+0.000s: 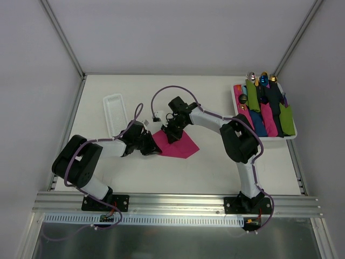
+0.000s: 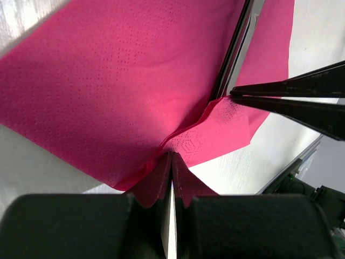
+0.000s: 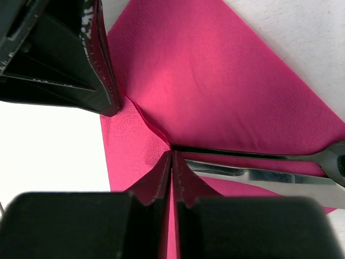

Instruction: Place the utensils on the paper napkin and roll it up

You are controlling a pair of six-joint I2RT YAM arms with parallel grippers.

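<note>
- Far left: white ridged tray (image 1: 115,113) lies flat on the table (image 1: 215,172), just beside the left side rail and apart from both arms
- Left gripper (image 2: 171,157): fingers pressed together and clamped on the left edge of the paper napkin (image 1: 182,145); the paper puckers up into the fingertips and a crease runs out from that point
- Paper napkin: magenta, spread out near mid-table, its left corner lifted at the grip and the rest lying flat; a small flap along the held edge is doubled over; its near point faces the arm bases, with a broad band of white table before the front rail
- Right gripper (image 3: 172,156): jaws together, tips down on the napkin at the handle ends of the utensils (image 3: 253,164), just beside the left gripper; cannot tell whether paper is nipped between them
- Utensils: thin, metal, side by side on the napkin, running away from the right fingertips towards its far edge
- Right of the napkin: a wide stretch of white table, then the bin (image 1: 269,138) against the right edge, packed with rolled napkins (image 1: 267,116) in green, blue, black and pink
</note>
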